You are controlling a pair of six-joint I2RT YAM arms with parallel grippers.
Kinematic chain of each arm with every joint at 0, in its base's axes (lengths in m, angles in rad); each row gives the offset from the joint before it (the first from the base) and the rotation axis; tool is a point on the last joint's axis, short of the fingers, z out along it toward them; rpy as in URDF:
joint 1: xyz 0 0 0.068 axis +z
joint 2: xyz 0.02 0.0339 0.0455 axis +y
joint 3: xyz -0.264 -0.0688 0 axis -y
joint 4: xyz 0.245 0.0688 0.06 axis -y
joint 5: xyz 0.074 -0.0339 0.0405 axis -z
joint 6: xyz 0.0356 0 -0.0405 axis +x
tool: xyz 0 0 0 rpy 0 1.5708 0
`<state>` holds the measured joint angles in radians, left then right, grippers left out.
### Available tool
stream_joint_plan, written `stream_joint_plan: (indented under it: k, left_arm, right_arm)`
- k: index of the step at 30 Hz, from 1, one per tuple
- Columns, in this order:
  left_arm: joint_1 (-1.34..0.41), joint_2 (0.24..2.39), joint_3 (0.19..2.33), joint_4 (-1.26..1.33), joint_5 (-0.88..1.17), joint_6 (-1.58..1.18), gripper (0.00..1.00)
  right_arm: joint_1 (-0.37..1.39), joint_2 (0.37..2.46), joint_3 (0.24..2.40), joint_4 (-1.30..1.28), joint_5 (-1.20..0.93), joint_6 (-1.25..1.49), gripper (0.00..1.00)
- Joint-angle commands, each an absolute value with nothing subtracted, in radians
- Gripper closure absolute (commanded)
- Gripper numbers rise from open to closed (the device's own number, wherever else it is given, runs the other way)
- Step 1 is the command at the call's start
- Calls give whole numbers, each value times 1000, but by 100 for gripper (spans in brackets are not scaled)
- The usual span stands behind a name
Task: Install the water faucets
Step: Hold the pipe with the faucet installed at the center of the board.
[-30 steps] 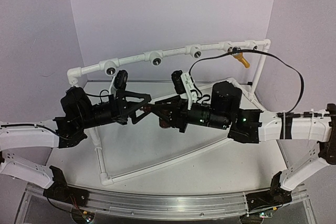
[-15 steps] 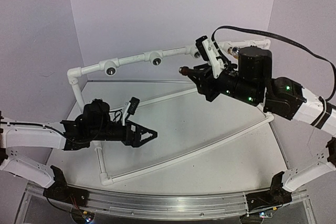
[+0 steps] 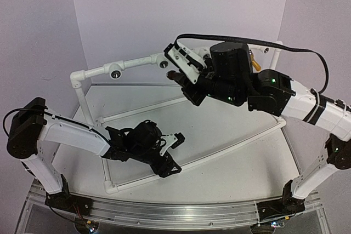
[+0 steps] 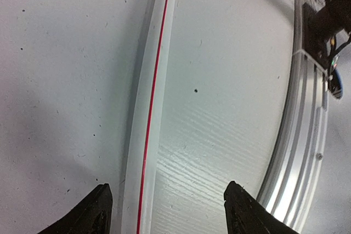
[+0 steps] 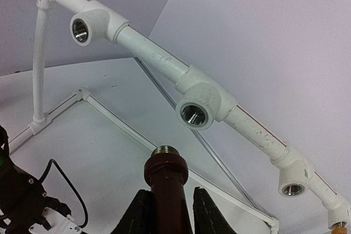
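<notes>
Grips the dark reddish-brown faucet in the right gripper, fingers pressed against both sides of its body, threaded metal end forward. Holds it raised above the table, close in front of a socket on the white pipe rail, not touching it. Shows the yellow-orange faucet at a socket near the rail's right end, partly hidden behind the right arm. Carries nothing in the left gripper: jaws apart, low over the table, above a white pipe marked with a red line, near the aluminium front rail.
</notes>
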<state>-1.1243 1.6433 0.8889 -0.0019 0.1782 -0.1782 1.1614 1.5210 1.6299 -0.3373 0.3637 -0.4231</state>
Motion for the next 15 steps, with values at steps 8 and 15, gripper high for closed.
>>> stream_joint_plan:
  k: [8, 15]
  left_arm:
    - [-1169, 1806, 973, -76, 49, -34, 46]
    - [-1168, 1864, 972, -71, -21, -14, 64]
  right_arm:
    - [1210, 1487, 1614, -239, 466, -581, 100]
    - [1271, 1518, 1457, 165, 672, -936, 100]
